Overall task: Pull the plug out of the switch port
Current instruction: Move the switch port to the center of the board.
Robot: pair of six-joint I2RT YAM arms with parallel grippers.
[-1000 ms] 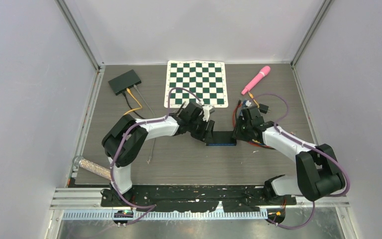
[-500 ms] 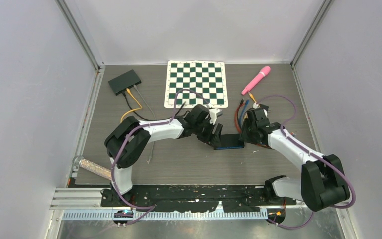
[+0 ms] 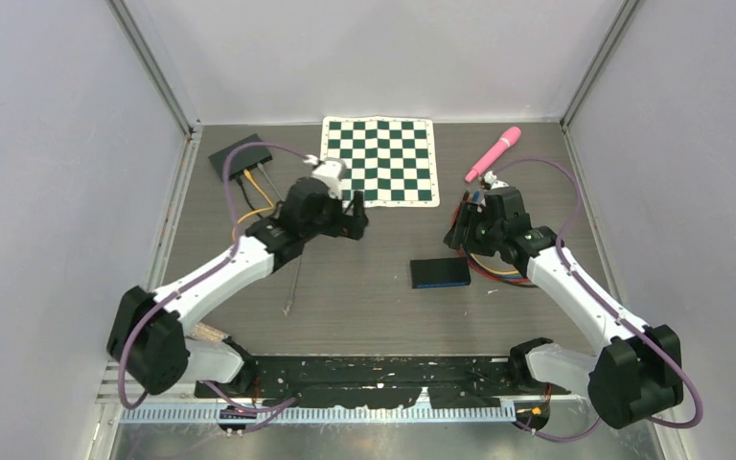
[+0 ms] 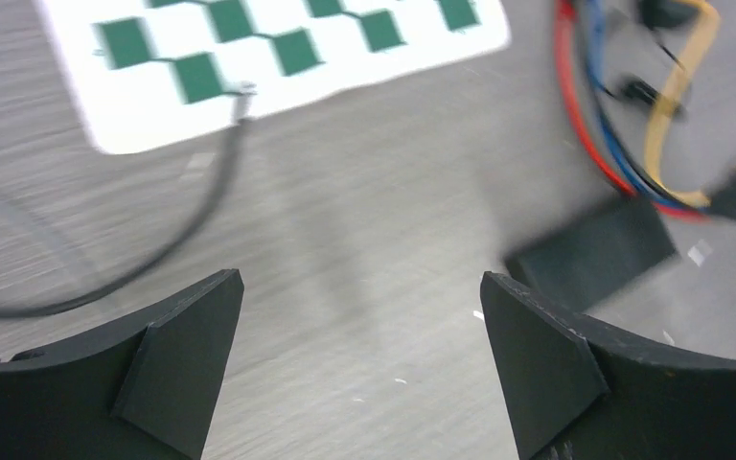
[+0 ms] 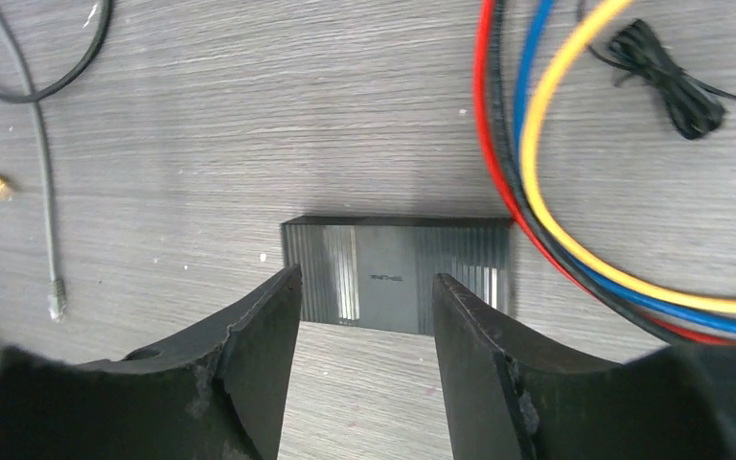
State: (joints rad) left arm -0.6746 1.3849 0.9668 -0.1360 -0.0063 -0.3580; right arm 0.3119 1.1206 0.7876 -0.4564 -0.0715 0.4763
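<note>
The switch (image 3: 441,272), a flat black box with a blue edge, lies free on the table; it also shows in the right wrist view (image 5: 398,273) and, blurred, in the left wrist view (image 4: 594,251). I see no cable joined to it. A black cable's plug (image 4: 241,96) rests by the chessboard's edge. My left gripper (image 3: 355,218) (image 4: 359,287) hangs wide open and empty over bare table, well left of the switch. Just behind the switch's right end, my right gripper (image 3: 462,236) (image 5: 364,278) is open with nothing between its fingers.
A chessboard mat (image 3: 379,159) lies at the back, with a pink stick (image 3: 494,152) to its right. A second black switch (image 3: 240,156) at back left has orange and grey cables. Red, blue and yellow cables (image 5: 537,192) loop right of the switch. A grey cable (image 3: 293,278) lies on the left.
Both grippers have let go of the switch and opened. The left arm has swung back and left, far from it. The right gripper has drawn back a little.
</note>
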